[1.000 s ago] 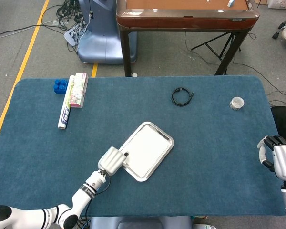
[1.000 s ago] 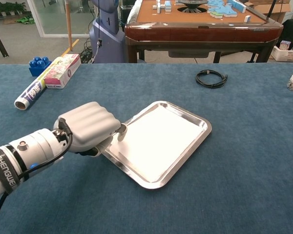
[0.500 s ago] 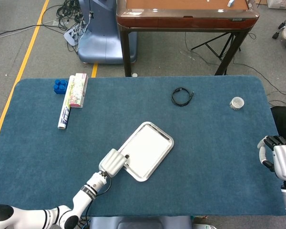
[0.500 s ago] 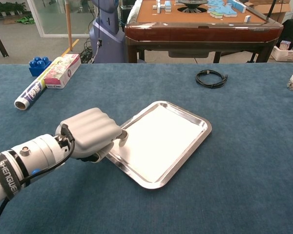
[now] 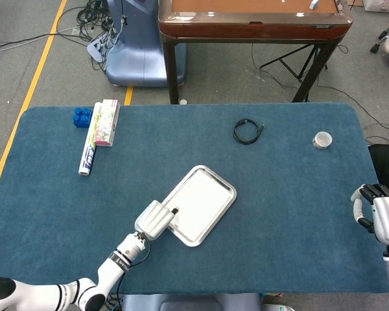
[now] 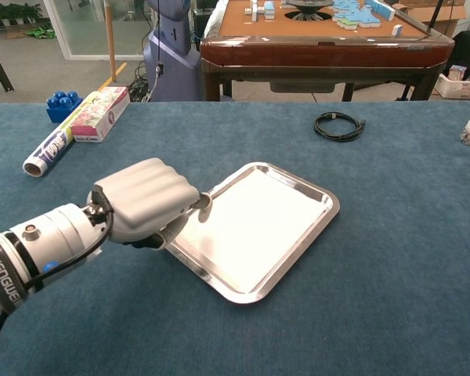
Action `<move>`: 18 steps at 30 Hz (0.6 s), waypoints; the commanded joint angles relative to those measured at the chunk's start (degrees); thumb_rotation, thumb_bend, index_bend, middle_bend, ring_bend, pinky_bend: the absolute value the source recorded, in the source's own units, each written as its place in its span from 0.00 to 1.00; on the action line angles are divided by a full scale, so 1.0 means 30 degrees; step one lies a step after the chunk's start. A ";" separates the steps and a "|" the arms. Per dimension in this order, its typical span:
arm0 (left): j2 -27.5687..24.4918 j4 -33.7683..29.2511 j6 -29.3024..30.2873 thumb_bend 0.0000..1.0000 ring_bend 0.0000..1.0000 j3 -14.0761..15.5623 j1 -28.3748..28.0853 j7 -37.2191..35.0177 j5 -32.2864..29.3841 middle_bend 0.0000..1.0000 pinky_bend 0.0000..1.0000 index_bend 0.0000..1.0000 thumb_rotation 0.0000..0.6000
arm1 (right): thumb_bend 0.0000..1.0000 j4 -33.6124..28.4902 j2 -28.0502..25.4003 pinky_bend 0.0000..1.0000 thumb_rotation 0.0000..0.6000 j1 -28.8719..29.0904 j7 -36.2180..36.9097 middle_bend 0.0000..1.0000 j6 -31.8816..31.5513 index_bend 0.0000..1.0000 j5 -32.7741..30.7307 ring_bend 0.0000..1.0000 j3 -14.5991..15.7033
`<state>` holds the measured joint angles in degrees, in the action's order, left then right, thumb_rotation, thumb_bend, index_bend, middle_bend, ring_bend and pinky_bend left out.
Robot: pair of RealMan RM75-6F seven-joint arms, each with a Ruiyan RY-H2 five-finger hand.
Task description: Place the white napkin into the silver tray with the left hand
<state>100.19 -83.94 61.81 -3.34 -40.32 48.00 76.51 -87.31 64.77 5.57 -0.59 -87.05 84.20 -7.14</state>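
Observation:
The white napkin lies flat inside the silver tray, which sits tilted near the middle of the blue table. My left hand is at the tray's near-left corner with its fingers curled in. Its thumb tip rests on top of the napkin. The hand hides that corner of the tray. My right hand hangs at the table's far right edge, holding nothing, well away from the tray.
A black cable coil and a small clear round container lie at the back right. At the back left are a foil roll, a tissue box and blue blocks. A brown table stands behind.
My left hand drew back slightly toward me, then pushed forward and right again, its thumb now further over the napkin. The right hand has not moved.

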 commanded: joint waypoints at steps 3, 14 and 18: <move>-0.1155 -0.0920 0.0973 0.71 1.00 0.0011 0.0338 -0.0417 0.0732 1.00 1.00 0.33 1.00 | 0.48 -0.0003 0.0003 0.45 1.00 0.0000 -0.0005 0.49 -0.0007 0.55 -0.0004 0.37 -0.0007; -0.5826 -0.3667 0.4317 0.37 0.88 0.0167 0.2936 -0.1182 0.0580 0.90 1.00 0.23 1.00 | 0.48 0.0018 0.0087 0.45 1.00 0.0007 -0.0218 0.49 0.0047 0.55 -0.0082 0.37 0.0000; -0.7528 -0.3766 0.5545 0.35 0.76 0.0606 0.4009 -0.2270 0.1236 0.60 0.99 0.15 1.00 | 0.48 0.0050 0.0205 0.45 1.00 0.0050 -0.0429 0.49 0.0148 0.55 -0.0068 0.37 0.0059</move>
<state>80.15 -94.51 76.24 -2.41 -30.37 43.09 79.29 -87.19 65.31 5.69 -1.77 -86.69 84.01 -7.01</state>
